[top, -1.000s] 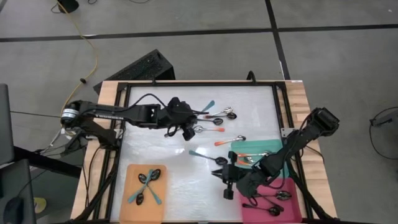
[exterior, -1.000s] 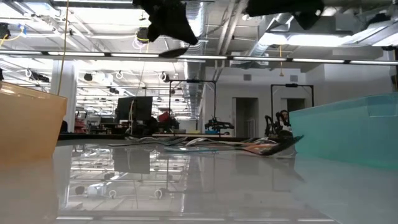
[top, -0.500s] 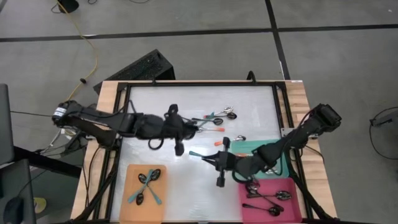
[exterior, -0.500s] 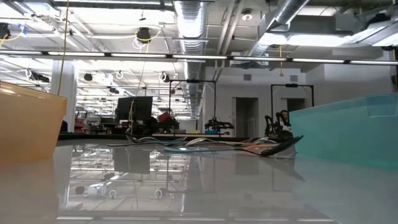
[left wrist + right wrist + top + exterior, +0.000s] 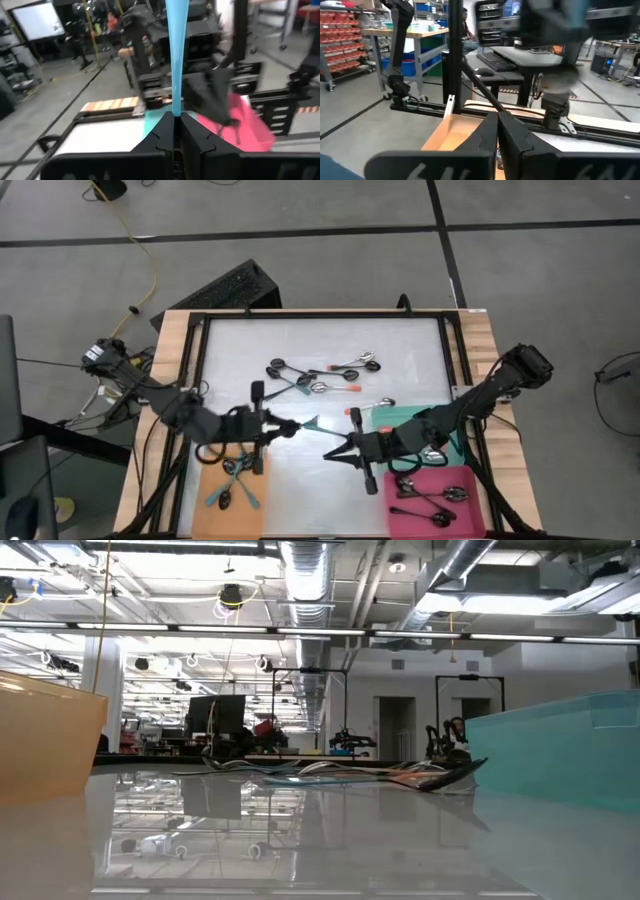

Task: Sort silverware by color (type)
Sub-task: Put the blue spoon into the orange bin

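My left gripper (image 5: 270,427) (image 5: 175,117) hovers at the far right corner of the orange tray (image 5: 212,515), shut on a teal-handled spoon (image 5: 300,425). That tray holds teal-handled spoons (image 5: 238,472). My right gripper (image 5: 343,450) (image 5: 496,117) is over the table's middle, left of the teal tray (image 5: 385,416), shut and empty. A loose cluster of spoons (image 5: 320,375) lies flat on the far middle. Black and silver spoons (image 5: 430,498) lie in the pink tray (image 5: 470,520). My left gripper pinches the teal spoon between its two fingers, low on the handle (image 5: 175,107). The fingers lie level and the handle runs on ahead toward the table's right, its wide free end (image 5: 311,422) clear of the table. The fingers hide the bowl end. My right gripper holds nothing between its two fingers. Nothing sticks out ahead of the fingertips toward the table's left (image 5: 327,456).
The two grippers face each other about a spoon's length apart near the table's middle. A black frame (image 5: 195,380) borders the white surface. In the low view the orange tray wall (image 5: 50,740) and teal tray wall (image 5: 560,750) flank the distant spoons (image 5: 380,775).
My left gripper has carried the teal spoon from the far cluster toward the near left, to the orange tray's corner; the handle has swung from pointing far-right to pointing right. My right gripper has moved from beside the pink tray toward the table's left. Both arms have left the low view.
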{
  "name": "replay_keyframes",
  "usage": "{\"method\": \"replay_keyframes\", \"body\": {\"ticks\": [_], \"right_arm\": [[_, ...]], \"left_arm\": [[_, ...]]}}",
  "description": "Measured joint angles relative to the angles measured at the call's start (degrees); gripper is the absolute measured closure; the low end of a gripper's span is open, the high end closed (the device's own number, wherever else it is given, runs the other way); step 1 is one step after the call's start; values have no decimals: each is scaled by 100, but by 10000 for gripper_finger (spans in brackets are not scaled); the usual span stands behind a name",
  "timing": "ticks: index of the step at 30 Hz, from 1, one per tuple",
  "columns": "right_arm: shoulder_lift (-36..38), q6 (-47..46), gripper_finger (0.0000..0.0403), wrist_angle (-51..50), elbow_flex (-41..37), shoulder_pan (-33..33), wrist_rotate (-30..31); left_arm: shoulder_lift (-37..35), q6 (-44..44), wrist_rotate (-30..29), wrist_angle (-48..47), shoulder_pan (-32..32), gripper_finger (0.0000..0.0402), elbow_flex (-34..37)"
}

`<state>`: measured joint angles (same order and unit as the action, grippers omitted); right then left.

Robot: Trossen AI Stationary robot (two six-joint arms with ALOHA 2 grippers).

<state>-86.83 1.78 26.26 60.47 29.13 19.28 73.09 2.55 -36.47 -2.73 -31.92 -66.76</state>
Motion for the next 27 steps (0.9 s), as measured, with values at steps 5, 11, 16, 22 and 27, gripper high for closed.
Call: {"method": "replay_keyframes", "body": {"ticks": [5,11,16,22,27], "right_arm": [[-22,79,360,80,0,-78,34],[-217,125,290,457,4,-147,240],[-623,129,202,991,71,-417,370],[-861,143,149,1254,314,-729,375],[-863,284,147,1297,323,-790,258]], "left_arm": [[-255,-87,-310,1140,-271,401,875],[-316,-81,-324,2823,-203,401,1864],[-314,-263,-255,3332,-77,401,2245],[-314,-630,-219,3299,-75,401,2471],[-314,-902,-191,3169,-121,401,2583]]}}
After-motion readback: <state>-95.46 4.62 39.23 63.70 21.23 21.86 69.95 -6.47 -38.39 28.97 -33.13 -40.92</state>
